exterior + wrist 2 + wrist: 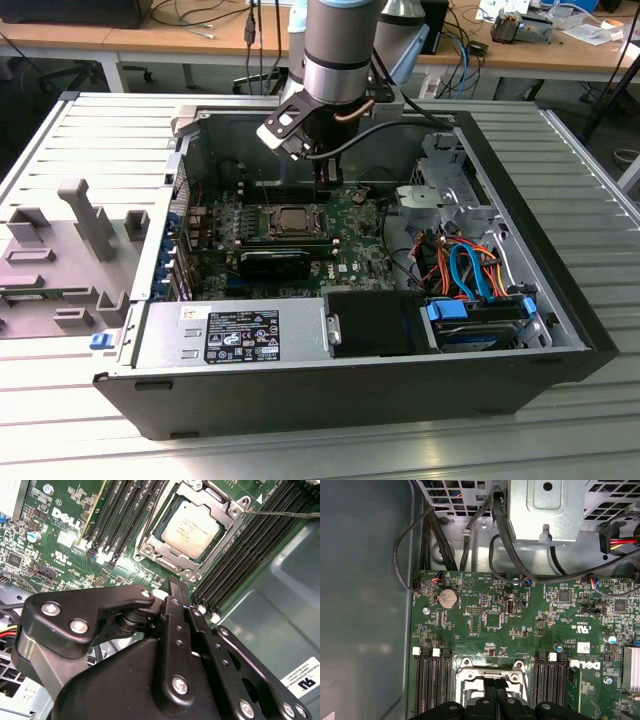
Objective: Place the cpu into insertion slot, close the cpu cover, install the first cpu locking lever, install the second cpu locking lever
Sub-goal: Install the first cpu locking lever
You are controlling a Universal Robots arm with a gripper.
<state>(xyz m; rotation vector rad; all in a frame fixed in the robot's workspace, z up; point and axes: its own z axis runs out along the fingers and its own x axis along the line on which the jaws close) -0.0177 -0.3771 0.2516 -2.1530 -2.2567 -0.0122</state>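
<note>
Jaws pinching shut, empty, gripper (173, 583) hovering beside insertion slot (239, 504); cpu (192, 529) sitting inside, cpu cover (220, 547) looking down, locking lever (280, 513) seemingly unlatched.

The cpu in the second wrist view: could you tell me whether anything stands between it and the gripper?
Nothing visible does. The gripper hangs just off one edge of the cpu cover, with only open air between it and the cpu, whose top lies bare inside that frame.
</note>
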